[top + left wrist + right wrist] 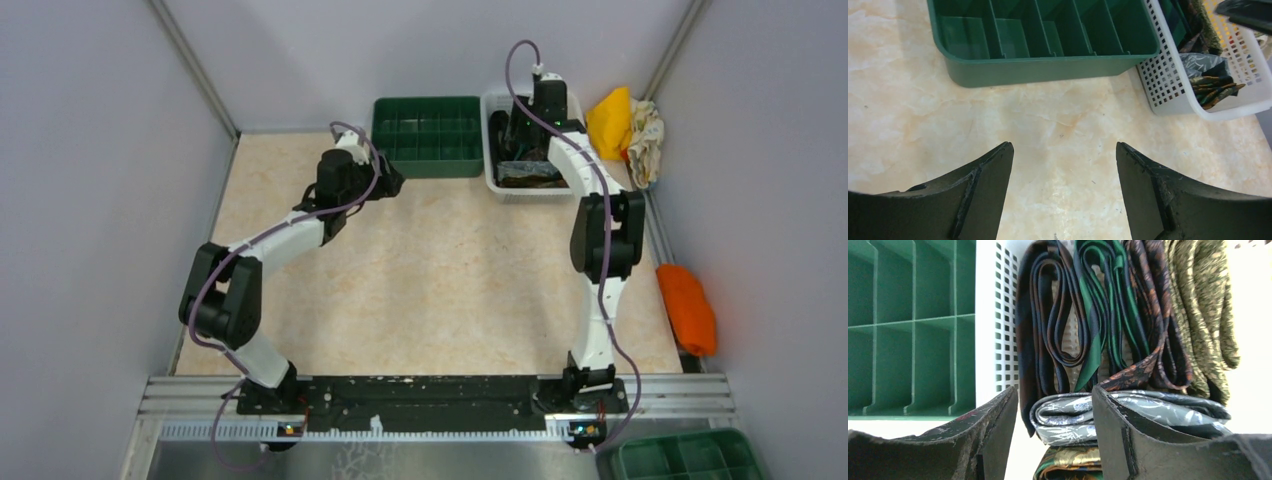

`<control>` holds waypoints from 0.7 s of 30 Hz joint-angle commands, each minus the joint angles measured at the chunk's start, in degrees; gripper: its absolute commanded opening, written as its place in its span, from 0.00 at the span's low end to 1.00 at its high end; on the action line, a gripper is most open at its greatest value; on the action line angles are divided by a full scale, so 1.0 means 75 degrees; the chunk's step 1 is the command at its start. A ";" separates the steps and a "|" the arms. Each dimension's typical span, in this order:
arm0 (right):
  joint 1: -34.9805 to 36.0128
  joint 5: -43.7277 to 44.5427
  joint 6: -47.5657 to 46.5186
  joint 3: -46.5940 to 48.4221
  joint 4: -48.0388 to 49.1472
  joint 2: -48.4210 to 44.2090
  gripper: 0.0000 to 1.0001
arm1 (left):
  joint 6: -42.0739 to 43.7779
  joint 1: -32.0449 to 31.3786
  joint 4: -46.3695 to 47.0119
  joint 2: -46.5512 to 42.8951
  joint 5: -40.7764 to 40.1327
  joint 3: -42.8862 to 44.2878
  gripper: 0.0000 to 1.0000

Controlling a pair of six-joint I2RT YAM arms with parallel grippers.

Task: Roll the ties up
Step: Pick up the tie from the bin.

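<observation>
Surface [440, 280]: beige marbled stone-look top, matt, enclosed by pale grey panels.
Green tray [1038, 70]: rigid plastic with rounded corners and thin dividers forming rectangular cells; it stands at the far edge, just beside the basket.
White basket [998, 330]: plastic with square-holed lattice walls, at the far right of the surface.
Ties [1118, 315]: all inside the basket, folded into long loops lying side by side. They are navy-and-brown striped, green-and-navy striped, brown paisley and olive-gold leafy weave, in soft, slightly glossy cloth.
Grey tie [1073, 417]: silvery with a fine pale pattern, folded flat in several layers across the near ends of the others, atop a green-gold tie [1068, 467].
Left gripper [1064, 150]: black, scuffed jaws spread wide above bare surface near the tray's front wall, pinching nothing.
Right gripper [1054, 392]: over the basket, jaws spread, the grey tie's folded end showing between them; whether they touch it cannot be told.
Cloths: a yellow cloth [610, 120] and an orange cloth [688, 305] lie bunched beyond the right edge.
</observation>
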 commanded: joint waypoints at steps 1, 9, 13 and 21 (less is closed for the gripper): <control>0.0066 -0.0244 -0.0035 0.0699 -0.0014 0.0385 0.56 | -0.0048 -0.0030 0.0595 -0.0158 0.0313 0.0023 0.81; 0.0227 -0.0652 -0.0012 -0.0150 0.0278 0.0396 0.52 | 0.0006 -0.0005 0.0448 -0.0190 0.0221 -0.0082 0.81; 0.0314 -0.0829 0.0021 -0.0811 0.0437 0.0243 0.52 | -0.0010 0.0006 0.0400 -0.0144 0.0178 -0.0105 0.81; 0.0329 -0.0741 0.0014 -0.1484 0.0666 0.0289 0.53 | -0.0051 0.0029 0.0360 -0.0058 0.0229 -0.0149 0.81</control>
